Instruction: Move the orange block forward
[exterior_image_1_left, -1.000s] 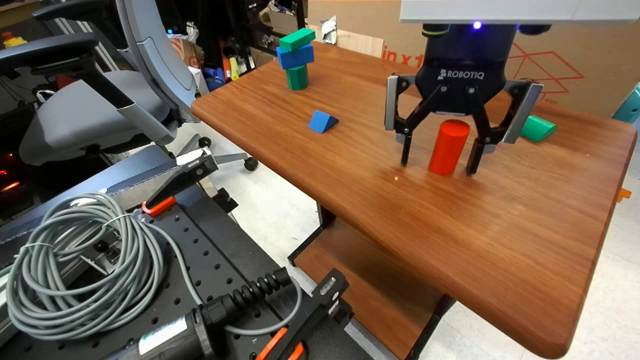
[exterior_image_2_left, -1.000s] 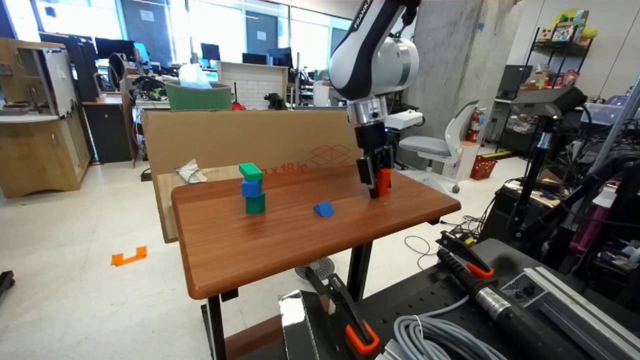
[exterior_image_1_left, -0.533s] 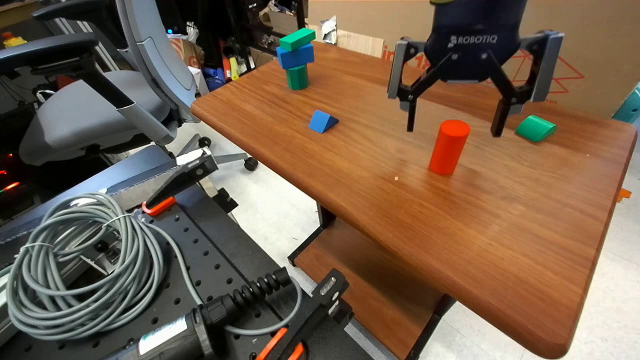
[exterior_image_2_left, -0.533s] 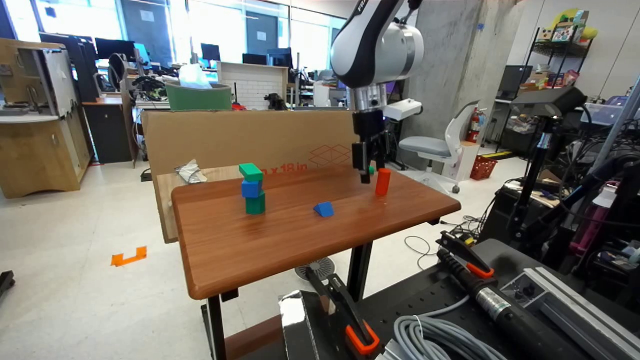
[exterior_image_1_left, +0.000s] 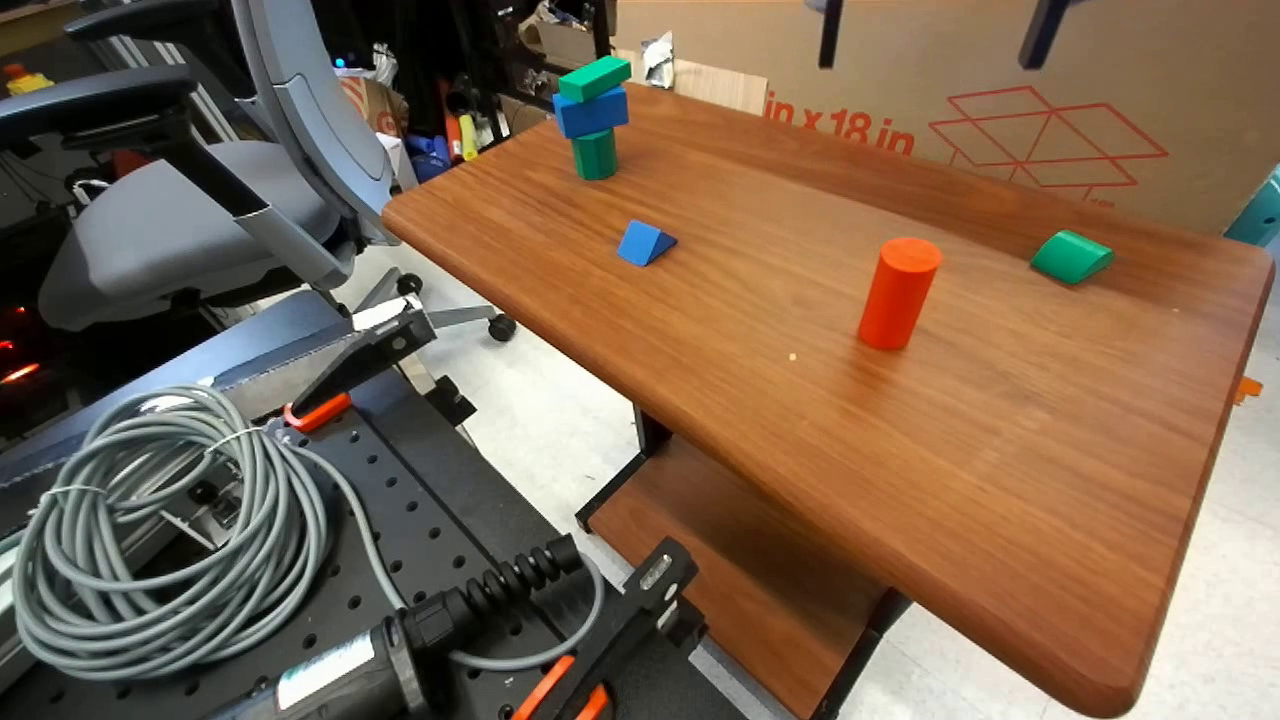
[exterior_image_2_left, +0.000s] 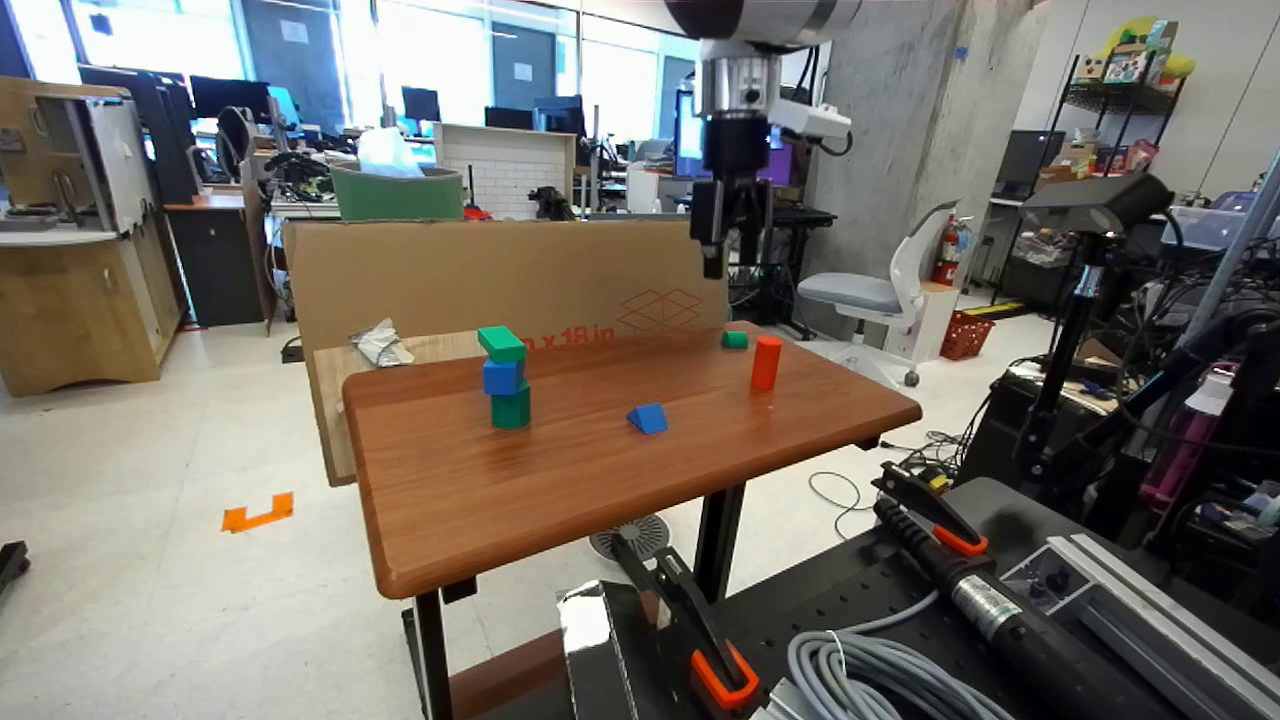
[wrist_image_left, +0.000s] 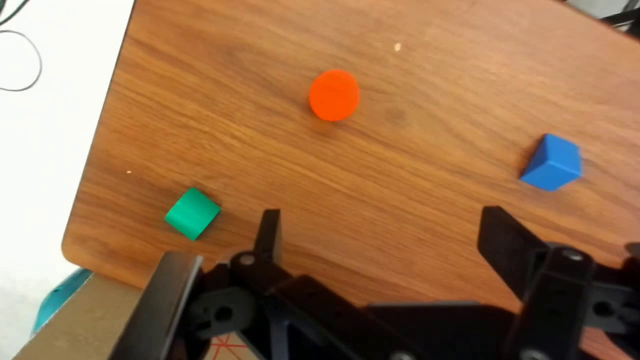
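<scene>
The orange block is an upright orange-red cylinder on the wooden table. It also stands there in an exterior view. The wrist view shows its round top above the middle. My gripper is open, with bare table visible between its spread fingers. It is high above the table and apart from the block. In an exterior view only the finger ends show at the top edge. In an exterior view the gripper hangs above the table's far side, higher than the block.
A green block lies near the table's back edge, beside the orange block. A blue wedge lies farther along the table. A stack of green and blue blocks stands near the table's far end. A cardboard sheet stands behind the table.
The open gripper was down around the orange block a second ago. It has risen up and away toward the back. The block stays upright in the same place.
</scene>
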